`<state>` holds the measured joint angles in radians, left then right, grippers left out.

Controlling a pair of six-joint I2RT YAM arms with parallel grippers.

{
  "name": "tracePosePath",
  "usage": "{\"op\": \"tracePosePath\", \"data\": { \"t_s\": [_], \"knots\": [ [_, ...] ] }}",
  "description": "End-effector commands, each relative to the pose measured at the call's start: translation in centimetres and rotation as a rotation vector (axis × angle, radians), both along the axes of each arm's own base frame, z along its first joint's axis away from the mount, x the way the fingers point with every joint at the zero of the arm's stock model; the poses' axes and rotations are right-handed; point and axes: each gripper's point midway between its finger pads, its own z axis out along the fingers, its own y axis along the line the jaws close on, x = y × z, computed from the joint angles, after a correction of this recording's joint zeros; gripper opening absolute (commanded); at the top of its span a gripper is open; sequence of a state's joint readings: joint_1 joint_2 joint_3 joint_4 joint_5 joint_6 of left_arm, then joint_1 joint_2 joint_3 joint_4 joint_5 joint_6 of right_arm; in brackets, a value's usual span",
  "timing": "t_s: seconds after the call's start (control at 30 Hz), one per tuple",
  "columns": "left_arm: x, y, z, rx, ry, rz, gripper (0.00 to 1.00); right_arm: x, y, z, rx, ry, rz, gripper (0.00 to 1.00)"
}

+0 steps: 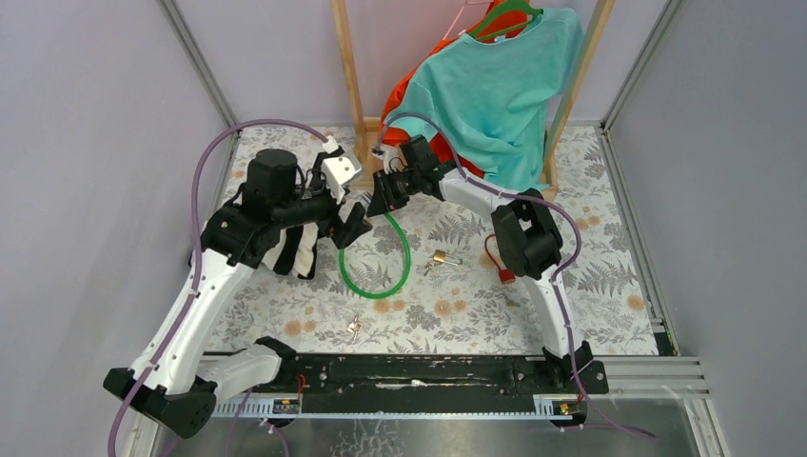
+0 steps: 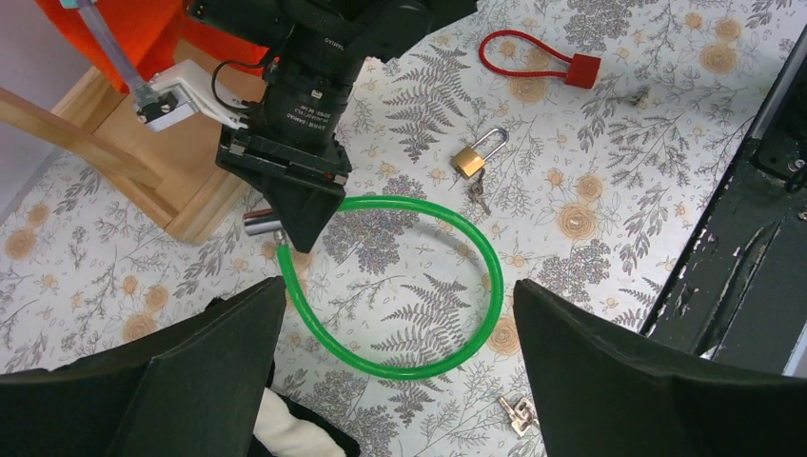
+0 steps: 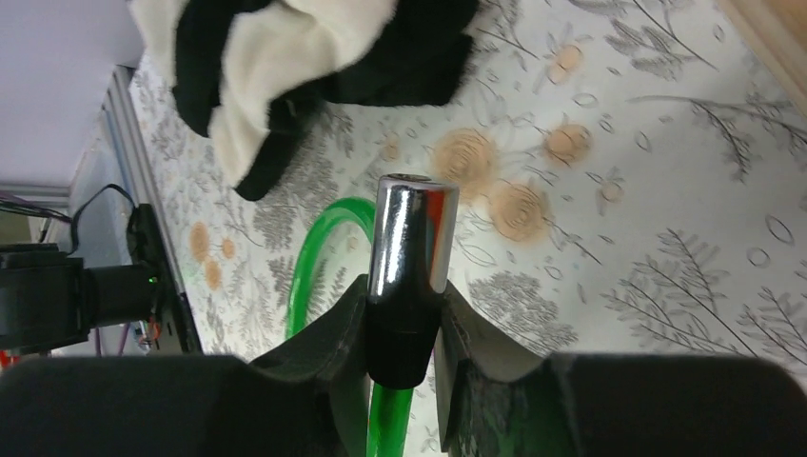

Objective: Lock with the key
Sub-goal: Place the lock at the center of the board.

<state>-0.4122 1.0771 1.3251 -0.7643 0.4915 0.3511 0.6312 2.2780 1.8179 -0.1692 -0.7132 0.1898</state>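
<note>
Right wrist view showed the right gripper (image 3: 407, 319) clamped on the black collar of the green cable lock (image 3: 388, 428), with its chrome barrel (image 3: 412, 228) jutting past the fingertips. The left gripper (image 2: 398, 295) hung wide open and empty above the cable's loop. A small key (image 2: 517, 415) lay beside one finger, and a brass padlock (image 2: 468, 160) lay farther off.

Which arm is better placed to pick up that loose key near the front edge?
Left: the left hand is open and empty, close to the loose key. The right hand is gripping the metal end of the green cable lock.
</note>
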Motion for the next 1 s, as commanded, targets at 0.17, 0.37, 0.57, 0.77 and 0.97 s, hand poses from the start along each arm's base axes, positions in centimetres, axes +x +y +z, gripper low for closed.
{"op": "tracePosePath", "data": {
  "t_s": [0.17, 0.37, 0.57, 0.77, 0.97],
  "knots": [
    [0.9, 0.2, 0.8, -0.013, -0.083, 0.018, 1.00, 1.7, -1.5, -1.5, -0.071, -0.100, 0.019, 0.36],
    [1.1, 0.6, 0.9, -0.013, -0.099, 0.039, 1.00, 2.3, -2.6, -2.5, -0.148, -0.134, -0.008, 0.47],
    [1.1, 0.7, 1.0, -0.017, -0.112, 0.044, 1.00, 2.9, -3.3, -2.0, -0.194, -0.167, -0.036, 0.56],
    [1.8, 1.4, 0.9, -0.007, -0.121, 0.103, 1.00, 3.2, -4.4, -0.7, -0.239, -0.234, -0.049, 0.66],
    [4.8, 3.8, 0.1, 0.041, -0.133, 0.310, 1.00, 1.2, -6.1, 1.1, -0.313, -0.353, -0.004, 0.78]
  ]
}}
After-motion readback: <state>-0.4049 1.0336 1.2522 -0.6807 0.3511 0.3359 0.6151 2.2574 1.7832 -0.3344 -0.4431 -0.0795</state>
